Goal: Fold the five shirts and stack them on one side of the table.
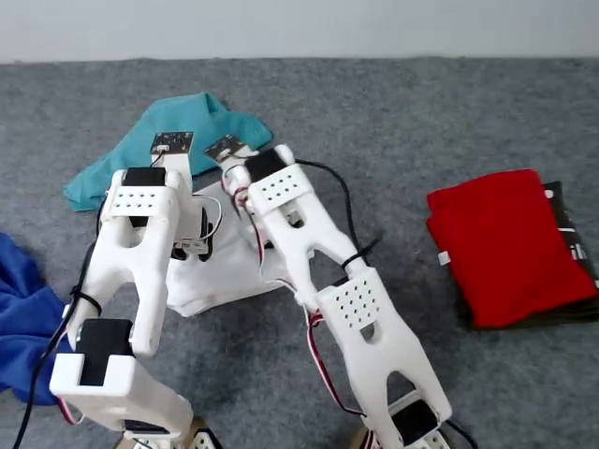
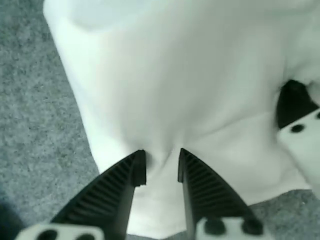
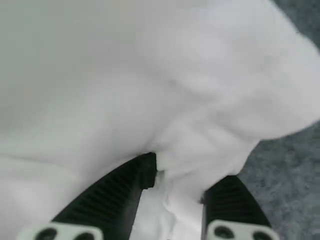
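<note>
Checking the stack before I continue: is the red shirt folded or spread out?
Folded. The red shirt lies as a compact rectangle with a doubled edge, on top of a dark garment.

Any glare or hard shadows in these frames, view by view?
High view: even light, only soft shadows on the grey table. Left wrist view: the white shirt glares bright, folds faint. Right wrist view: same shirt, soft grey shading in its creases.

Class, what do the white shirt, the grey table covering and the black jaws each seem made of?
The white shirt: soft matte cloth; it creases and bunches. The table covering: probably felt or low-pile carpet, fuzzy speckled grey. The jaws: likely hard plastic, ribbed, matte black.
</note>
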